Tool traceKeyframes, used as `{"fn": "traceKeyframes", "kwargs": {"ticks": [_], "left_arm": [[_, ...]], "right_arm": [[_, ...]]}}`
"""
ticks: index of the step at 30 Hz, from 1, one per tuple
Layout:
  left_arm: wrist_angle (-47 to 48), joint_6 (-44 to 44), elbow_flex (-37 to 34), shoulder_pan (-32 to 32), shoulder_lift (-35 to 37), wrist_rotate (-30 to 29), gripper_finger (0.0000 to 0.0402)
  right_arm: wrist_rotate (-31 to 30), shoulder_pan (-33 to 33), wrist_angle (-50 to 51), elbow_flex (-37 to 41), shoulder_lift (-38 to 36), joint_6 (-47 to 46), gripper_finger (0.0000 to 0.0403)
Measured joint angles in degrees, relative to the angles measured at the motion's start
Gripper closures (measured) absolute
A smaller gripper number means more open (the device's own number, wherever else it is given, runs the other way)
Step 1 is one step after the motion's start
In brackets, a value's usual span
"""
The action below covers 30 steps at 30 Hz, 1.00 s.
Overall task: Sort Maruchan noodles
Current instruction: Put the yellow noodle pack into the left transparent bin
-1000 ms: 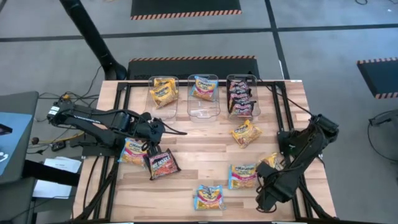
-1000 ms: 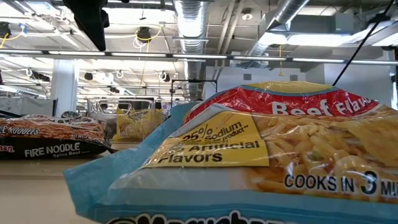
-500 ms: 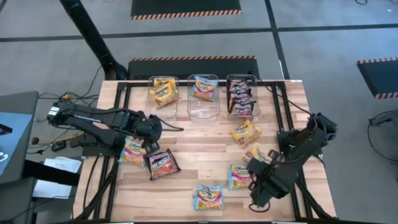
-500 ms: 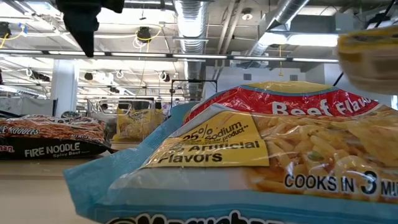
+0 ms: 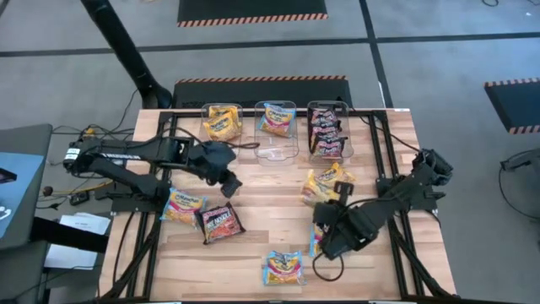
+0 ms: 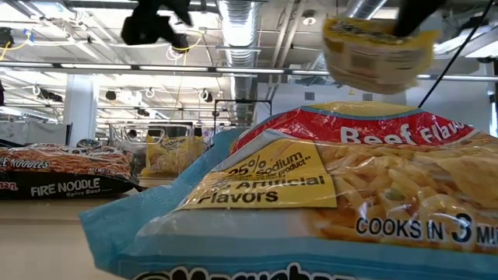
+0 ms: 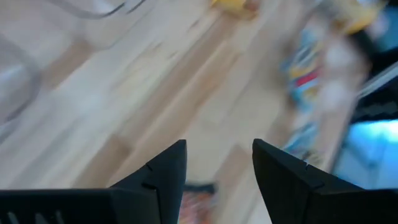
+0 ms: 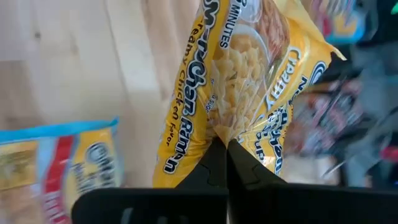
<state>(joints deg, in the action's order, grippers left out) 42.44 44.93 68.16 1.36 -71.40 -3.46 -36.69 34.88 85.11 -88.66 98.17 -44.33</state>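
My right gripper is shut on a yellow Maruchan packet and holds it in the air over the table's right middle. The low view shows that packet high up. My left gripper hovers open and empty left of centre, near the bins. Flat on the wood lie another yellow packet, a light blue and yellow packet, a black-red packet, a light blue packet, and one more light blue packet partly hidden under the right arm. My right gripper pinches the yellow packet between its two fingers on a crinkled part of the wrapper near one edge. The packet is lifted clear of the table and extends forward from the fingertips.
Three clear bins stand along the far edge: the left bin holds yellow packets, the middle bin one light blue packet, the right bin black-red packets. A black frame borders the table. Bare wood lies between the bins and the loose packets.
My right gripper, shut on the yellow packet, has lifted it clear from near the table's right edge and carried it left and toward the far edge. My left gripper has risen from above the left packets and moved right and toward the bins.
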Motion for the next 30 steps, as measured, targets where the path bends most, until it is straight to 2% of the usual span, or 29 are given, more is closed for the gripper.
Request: {"fn": "traceKeyframes", "kwargs": {"ticks": [7, 12, 20, 26, 30], "left_arm": [[-11.27, 6.10, 0.00, -1.71, 0.02, 1.66, 0.0232], [-16.36, 6.76, 0.00, -1.83, 0.02, 1.68, 0.0232], [-19.78, 6.76, 0.00, -1.83, 0.04, 1.68, 0.0232], [-19.75, 6.70, 0.00, -1.85, 0.04, 1.62, 0.0232], [-19.75, 6.72, 0.00, -1.85, 0.04, 1.62, 0.0232]], "right_arm": [[-10.31, -2.58, -4.53, -0.02, 0.00, 15.23, 0.0400], [-16.74, -4.12, -9.27, -0.02, 0.00, 25.41, 0.0400], [-21.92, -6.72, -23.25, -0.04, 0.00, 43.46, 0.0400], [-21.99, -8.11, -32.44, -0.07, -0.02, 55.02, 0.0400], [-21.97, -8.78, -36.20, -0.07, -0.02, 59.48, 0.0400]]}}
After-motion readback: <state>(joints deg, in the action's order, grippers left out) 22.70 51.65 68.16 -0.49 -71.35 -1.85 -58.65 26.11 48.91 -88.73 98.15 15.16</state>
